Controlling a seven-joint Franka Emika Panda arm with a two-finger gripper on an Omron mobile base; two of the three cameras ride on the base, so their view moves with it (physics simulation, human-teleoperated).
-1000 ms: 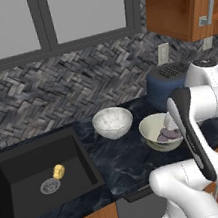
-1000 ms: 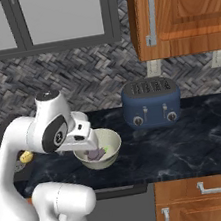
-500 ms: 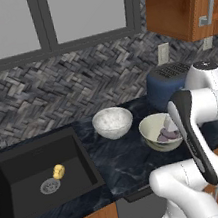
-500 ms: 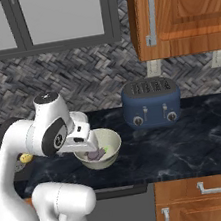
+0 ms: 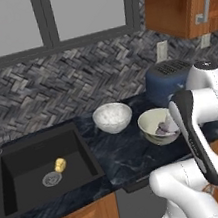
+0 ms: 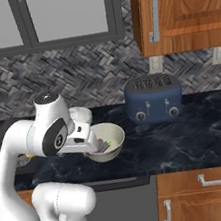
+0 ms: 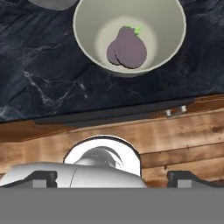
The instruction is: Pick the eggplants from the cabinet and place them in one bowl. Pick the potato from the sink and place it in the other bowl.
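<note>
Hand view puts you straight above the pale cream bowl, and you can see the eggplants lying together at its bottom, one overlapping the other, with a bit of green stem showing at the upper edge. The gripper has its two dark tips far apart at the bottom corners of that view, so the jaws stand wide and carry nothing. Below the bowl you see the dark marbled desk and its front edge, then the wooden base cabinet front.

From the left base view, the cream bowl sits on the desk just in front of the blue toaster, with the purple eggplants inside it. A second, whitish bowl stands near it, toward the sink. The potato lies in the black sink, just beside the round steel drain. The wooden cabinet hangs at the upper right with its silver handle.

From the right base view, the arm's hand hangs over the near left rim of the cream bowl, hiding part of it, and the toaster stands apart to the right.
</note>
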